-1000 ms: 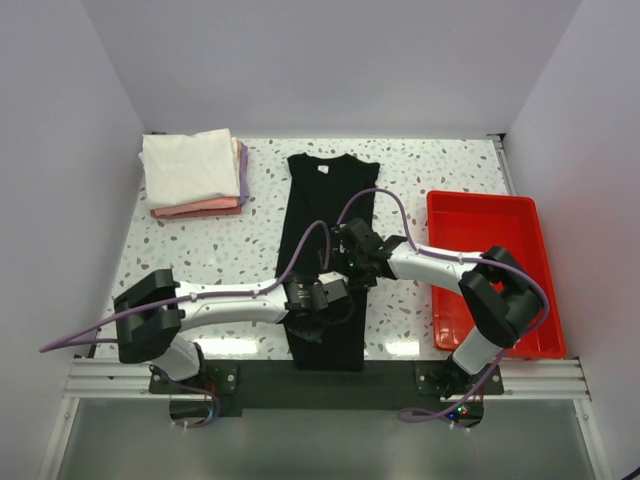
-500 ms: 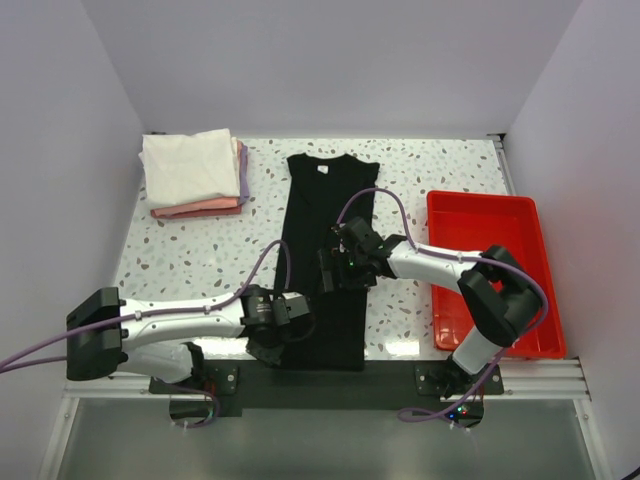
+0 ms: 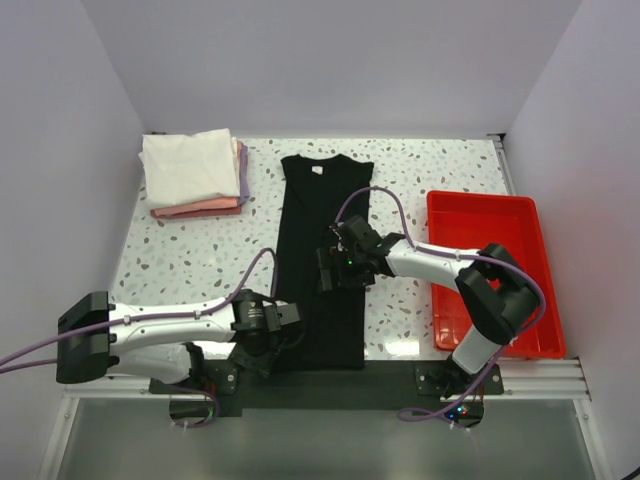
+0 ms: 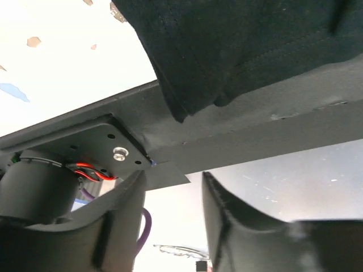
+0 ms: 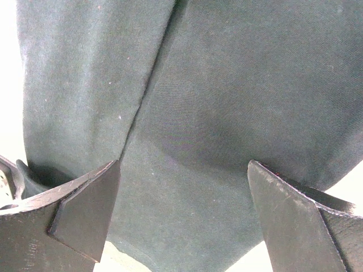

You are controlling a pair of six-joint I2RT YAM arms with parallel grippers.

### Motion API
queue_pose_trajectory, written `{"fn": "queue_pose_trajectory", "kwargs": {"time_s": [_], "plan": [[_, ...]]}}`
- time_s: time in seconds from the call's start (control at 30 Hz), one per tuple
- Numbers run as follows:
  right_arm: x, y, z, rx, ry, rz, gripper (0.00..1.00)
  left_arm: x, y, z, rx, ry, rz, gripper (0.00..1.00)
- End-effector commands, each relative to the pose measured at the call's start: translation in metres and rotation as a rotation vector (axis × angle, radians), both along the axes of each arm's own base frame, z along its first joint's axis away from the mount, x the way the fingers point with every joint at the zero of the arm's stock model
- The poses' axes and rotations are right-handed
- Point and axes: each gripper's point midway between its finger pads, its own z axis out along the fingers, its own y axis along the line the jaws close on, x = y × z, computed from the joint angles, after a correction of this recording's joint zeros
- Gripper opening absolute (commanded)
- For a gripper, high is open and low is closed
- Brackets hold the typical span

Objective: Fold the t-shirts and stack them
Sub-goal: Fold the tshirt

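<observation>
The black t-shirt (image 3: 318,210) lies lengthwise down the middle of the table, collar at the far end, as a long narrow strip. My right gripper (image 3: 330,270) hovers low over its middle with both fingers spread wide and only black cloth (image 5: 227,85) beneath them (image 5: 184,209). My left gripper (image 3: 268,342) sits at the shirt's near-left corner by the table's front edge. It is open and nothing sits between its fingers (image 4: 173,215). The shirt's hem (image 4: 227,51) droops over the dark front rail (image 4: 255,136). A folded stack with a white t-shirt (image 3: 188,165) on top of a pink one (image 3: 200,208) and a lavender one (image 3: 244,175) rests at the far left.
A red plastic tray (image 3: 490,215) stands along the right side of the table, next to the right arm's base. Speckled tabletop (image 3: 190,260) shows between the stack and the black shirt. Walls enclose the table on three sides.
My left gripper pulled back to the near-left, opened and let go of the black shirt's hem. The shirt now lies straighter and a little further left. The right gripper barely moved.
</observation>
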Motion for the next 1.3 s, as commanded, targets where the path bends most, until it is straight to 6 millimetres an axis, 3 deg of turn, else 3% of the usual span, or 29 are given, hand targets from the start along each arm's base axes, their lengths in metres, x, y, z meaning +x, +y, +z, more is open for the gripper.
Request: {"fn": "queue_pose_trajectory", "kwargs": {"time_s": [0.0, 0.1, 0.13, 0.2, 0.23, 0.33, 0.37, 0.43, 0.47, 0.53, 0.57, 0.6, 0.63, 0.67, 0.73, 0.77, 0.9, 0.97, 1.03, 1.13, 1.27], "plan": [[-0.004, -0.014, -0.019, -0.064, 0.0, 0.041, 0.99, -0.001, -0.009, 0.012, -0.068, -0.01, 0.033, 0.55], [-0.004, -0.001, 0.0, 0.017, -0.044, 0.117, 0.99, 0.014, -0.029, 0.033, -0.168, -0.093, 0.094, 0.96], [-0.007, 0.009, 0.015, 0.086, -0.06, 0.158, 0.99, 0.024, -0.031, 0.038, -0.184, -0.154, 0.119, 1.0], [-0.009, 0.021, 0.037, 0.172, -0.102, 0.231, 0.99, 0.041, -0.044, 0.055, -0.278, -0.241, 0.21, 1.0], [-0.015, 0.034, 0.058, 0.269, -0.126, 0.293, 0.99, 0.055, -0.045, 0.059, -0.302, -0.314, 0.252, 1.0], [-0.026, 0.05, 0.087, 0.396, -0.189, 0.403, 0.99, 0.094, -0.049, 0.079, -0.447, -0.452, 0.405, 1.0], [-0.035, 0.055, 0.097, 0.442, -0.195, 0.457, 0.99, 0.118, -0.051, 0.097, -0.554, -0.517, 0.469, 1.0], [-0.049, 0.065, 0.105, 0.488, -0.216, 0.527, 0.99, 0.137, -0.052, 0.102, -0.641, -0.577, 0.453, 1.0], [-0.056, 0.068, 0.107, 0.506, -0.223, 0.562, 0.99, 0.159, -0.058, 0.123, -0.756, -0.646, 0.498, 1.0], [-0.081, 0.081, 0.111, 0.538, -0.255, 0.671, 0.99, 0.171, -0.062, 0.125, -0.812, -0.648, 0.485, 1.0], [-0.091, 0.084, 0.111, 0.541, -0.26, 0.706, 0.99, 0.193, -0.059, 0.127, -0.808, -0.684, 0.496, 1.0], [-0.096, 0.09, 0.11, 0.546, -0.297, 0.737, 0.99, 0.197, -0.065, 0.131, -0.839, -0.65, 0.474, 1.0], [-0.108, 0.099, 0.112, 0.57, -0.32, 0.786, 0.99, 0.205, -0.068, 0.131, -0.85, -0.638, 0.465, 1.0], [-0.111, 0.103, 0.11, 0.574, -0.326, 0.8, 0.99, 0.227, -0.067, 0.124, -0.843, -0.642, 0.46, 1.0], [-0.114, 0.11, 0.103, 0.566, -0.333, 0.805, 0.99, 0.236, -0.082, 0.122, -0.91, -0.573, 0.418, 1.0], [-0.112, 0.111, 0.1, 0.561, -0.339, 0.799, 0.99, 0.256, -0.082, 0.11, -0.905, -0.559, 0.424, 1.0], [-0.113, 0.117, 0.094, 0.552, -0.372, 0.801, 0.99, 0.293, -0.095, 0.082, -0.934, -0.501, 0.419, 1.0], [-0.115, 0.122, 0.088, 0.536, -0.368, 0.809, 0.99, 0.301, -0.108, 0.065, -0.951, -0.441, 0.391, 1.0], [-0.122, 0.124, 0.09, 0.526, -0.386, 0.832, 0.98, 0.307, -0.119, 0.069, -1.006, -0.432, 0.371, 1.0], [-0.12, 0.121, 0.092, 0.532, -0.421, 0.785, 0.99, 0.314, -0.119, 0.062, -0.998, -0.453, 0.386, 1.0], [-0.115, 0.115, 0.1, 0.535, -0.493, 0.744, 0.99, 0.314, -0.121, 0.038, -0.978, -0.414, 0.383, 1.0]]}}
